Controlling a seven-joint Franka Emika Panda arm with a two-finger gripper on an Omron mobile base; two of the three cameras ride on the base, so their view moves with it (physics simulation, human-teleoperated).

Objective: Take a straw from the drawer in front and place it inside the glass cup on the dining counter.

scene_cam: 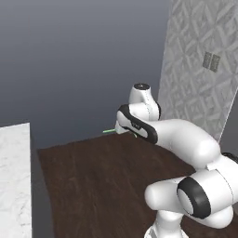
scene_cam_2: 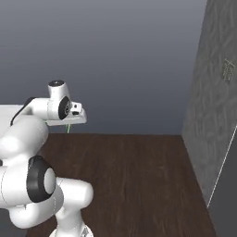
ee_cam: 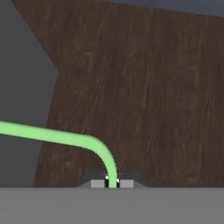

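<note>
My gripper [ee_cam: 112,183] is shut on the straw [ee_cam: 52,136], a thin pale green stick that bends up from between the fingertips and runs off to the left in the hand view. A short green end of the straw [scene_cam: 109,131] pokes out to the left of the hand in the left base view, and a sliver of the straw [scene_cam_2: 68,128] hangs under the hand in the right base view. The hand hovers high over dark wood floor. The white marble-veined dining counter [scene_cam: 14,181] shows its corner at the far left. The drawer and the glass cup are out of view.
Dark wood floor [scene_cam: 102,186] spreads below the arm. A plain blue-grey wall [scene_cam: 83,60] stands ahead, and a patterned grey wall [scene_cam: 200,69] with a small switch plate [scene_cam: 211,61] rises on the right.
</note>
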